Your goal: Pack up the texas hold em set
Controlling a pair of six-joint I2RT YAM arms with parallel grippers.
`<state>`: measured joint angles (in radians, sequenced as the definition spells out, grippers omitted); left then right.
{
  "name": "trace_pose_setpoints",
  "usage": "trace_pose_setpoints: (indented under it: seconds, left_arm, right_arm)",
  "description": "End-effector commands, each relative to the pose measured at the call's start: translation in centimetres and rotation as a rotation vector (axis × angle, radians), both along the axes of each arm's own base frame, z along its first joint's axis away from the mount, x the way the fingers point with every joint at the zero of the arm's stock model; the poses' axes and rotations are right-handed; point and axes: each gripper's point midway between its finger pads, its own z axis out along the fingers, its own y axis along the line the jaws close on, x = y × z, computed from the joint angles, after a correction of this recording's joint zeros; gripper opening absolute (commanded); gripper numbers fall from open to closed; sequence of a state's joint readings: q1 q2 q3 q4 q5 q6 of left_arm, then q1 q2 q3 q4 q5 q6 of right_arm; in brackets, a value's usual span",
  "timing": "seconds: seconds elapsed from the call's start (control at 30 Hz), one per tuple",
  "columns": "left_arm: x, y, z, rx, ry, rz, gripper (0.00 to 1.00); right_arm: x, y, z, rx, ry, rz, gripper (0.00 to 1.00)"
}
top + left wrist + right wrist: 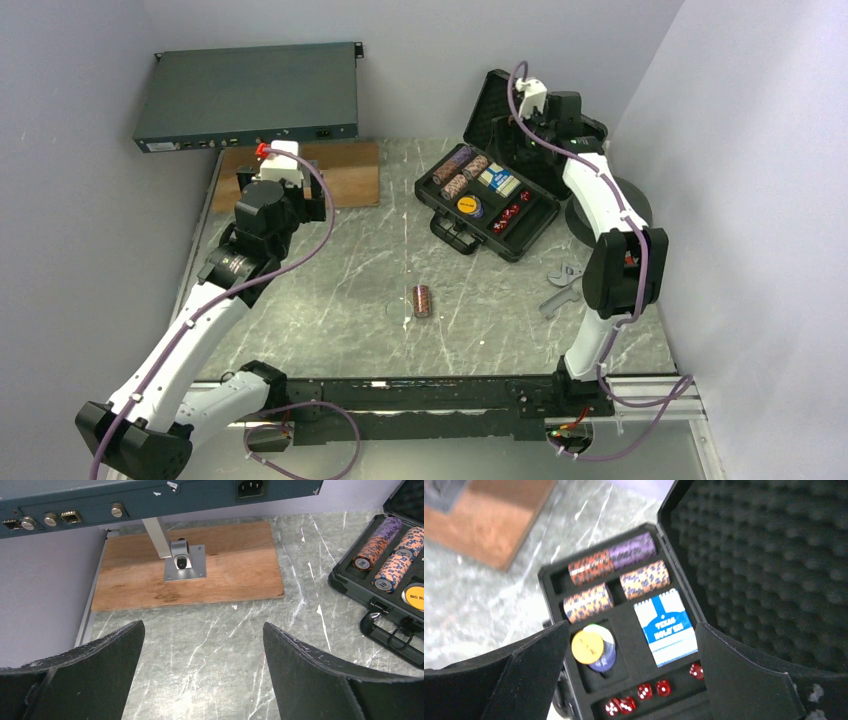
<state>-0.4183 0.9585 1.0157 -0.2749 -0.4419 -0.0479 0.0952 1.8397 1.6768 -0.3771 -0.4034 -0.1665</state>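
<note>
The black poker case (428, 193) lies open at the back right, its foam-lined lid (492, 108) raised. It holds chip rolls (459, 170), a blue card box (497, 179), a yellow button (468, 205) and red dice (511, 214). A loose roll of chips (422, 300) lies on the table in front. My right gripper (631, 632) is open and empty above the case (636, 675), over the card box (667, 627) and dice (654, 690). My left gripper (203, 630) is open and empty over bare table, left of the case (350, 587).
A wooden board (345, 172) with a metal bracket (185, 562) lies at the back left under a dark rack unit (250, 95). A metal wrench-like tool (560, 290) lies near the right arm. Walls close in both sides.
</note>
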Motion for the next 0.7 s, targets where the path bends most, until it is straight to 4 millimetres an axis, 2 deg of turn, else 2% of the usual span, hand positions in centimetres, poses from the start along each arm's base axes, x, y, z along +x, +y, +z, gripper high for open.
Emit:
trace_pose_setpoints:
  seconds: [0.0,0.03,0.1,0.27,0.43,0.53,0.67]
  left_arm:
    - [-0.2,0.3,2.6,-0.035,-0.068,0.014,0.94]
    - [-0.2,0.3,2.6,-0.036,-0.069,0.013,0.94]
    - [-0.3,0.4,2.7,-0.034,-0.070,0.015,0.94]
    - [-0.4,0.5,2.8,-0.035,-0.075,0.016,0.94]
    - [-0.4,0.5,3.0,-0.036,-0.079,0.015,0.94]
    - [-0.5,0.5,3.0,-0.036,-0.082,0.016,0.94]
    - [-0.5,0.6,3.1,-0.037,-0.085,0.018,0.94]
  right_arm:
    - [2.2,-1.8,4.5,0.283,-0.022,-0.316,1.00]
    - [2.4,-1.7,3.9,0.303,0.030,-0.312,1.00]
    - [2.4,-0.3,2.3,0.326,0.135,-0.158,1.00]
    - [3.7,-0.7,-1.1,0.432,0.290,-0.242,0.99]
    - [3.9,0.2,-3.0,0.560,0.318,-0.256,0.83]
    - [4.2,0.7,-4.1,0.615,0.348,-0.269,0.67]
    - [4.9,1.2,-5.5,0.658,0.377,-0.270,0.33]
